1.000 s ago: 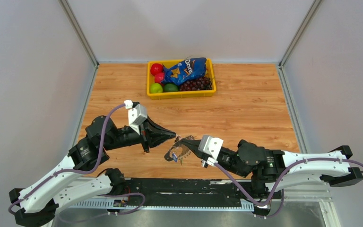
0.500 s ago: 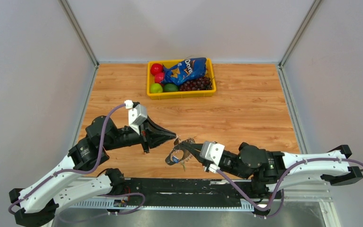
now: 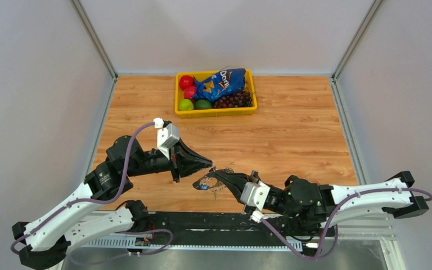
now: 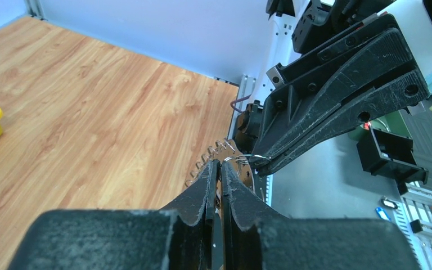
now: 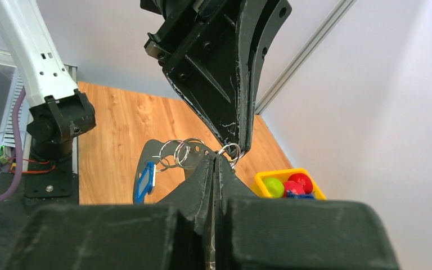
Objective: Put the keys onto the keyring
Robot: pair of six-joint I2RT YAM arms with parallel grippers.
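Pale walls close in a wooden desk (image 3: pixel 292 135) on three sides, with a yellow bin (image 3: pixel 214 113) of fruit and a snack bag at its far edge. Your left arm (image 3: pixel 90 191) and right arm (image 3: pixel 360 197) reach in from the near edge and meet low in the middle.

Over the last second the right arm has turned a little, almost in place, carrying the keyring (image 5: pixel 146 163). The left arm has barely moved.

The right jaws are clamped on the keyring, held clear of the desk. The left jaws are all but closed, tips at a small wire ring (image 4: pixel 246 159); you cannot tell whether they pinch it. The keys (image 5: pixel 196 153) bunch beside the keyring, too small to separate.

The left jaws are about to open. Open desk lies beyond and to the right, but the near edge sits close under the right arm.
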